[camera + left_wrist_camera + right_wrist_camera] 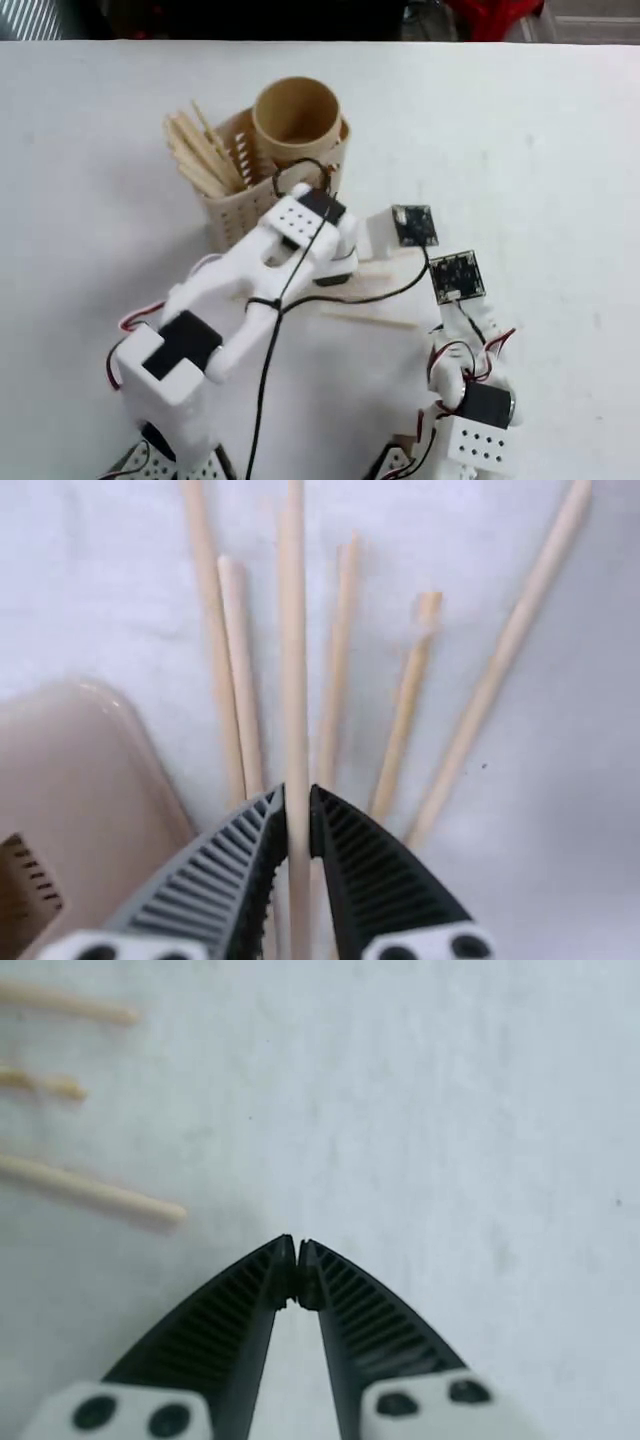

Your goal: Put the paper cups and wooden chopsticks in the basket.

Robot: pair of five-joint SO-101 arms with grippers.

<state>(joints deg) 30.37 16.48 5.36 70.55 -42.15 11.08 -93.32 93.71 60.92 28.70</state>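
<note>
High view: tan paper cup (297,120), wooden chopsticks (200,150) are placed in beige slotted basket (235,220); one stick (293,660) is pinched by L gripper (297,796), R gripper (297,1247) closed, empty; loose sticks (90,1192) not yet binned.

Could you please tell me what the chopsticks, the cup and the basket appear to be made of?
The chopsticks look like pale bare wood, matte with no shine. The cup seems to be brown paper, thin-walled and dull. The basket is probably beige moulded plastic, judging by its slotted walls.
</note>
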